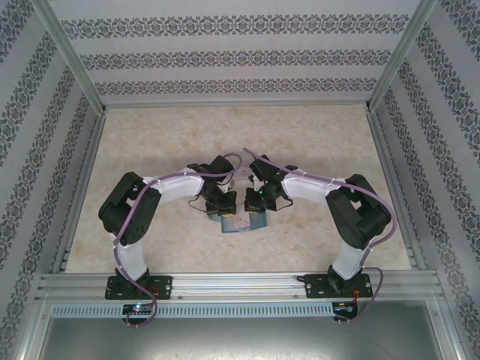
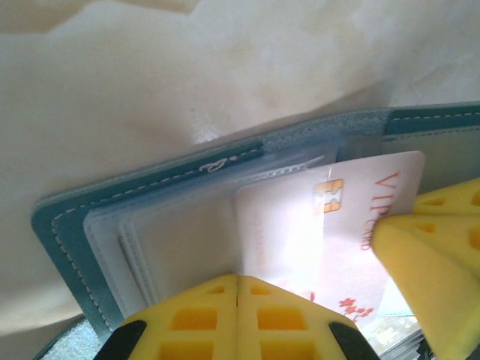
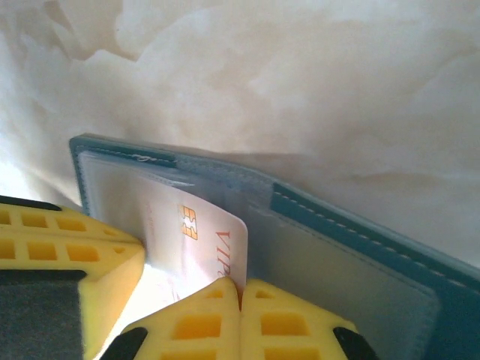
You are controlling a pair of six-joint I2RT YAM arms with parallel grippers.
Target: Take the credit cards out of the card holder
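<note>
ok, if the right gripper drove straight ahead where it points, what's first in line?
The white VIP card: the right gripper looks shut on its near edge. Just beyond sits the card holder pocket, though depth is hard to judge.

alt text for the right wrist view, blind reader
The right gripper, yellow fingers shut, pinches the lower corner of a white credit card with a gold chip and red VIP lettering, half out of a clear pocket in the open teal folding card holder. A yellow finger of the left gripper overlaps the holder's left side; pale marbled tabletop behind.
</note>
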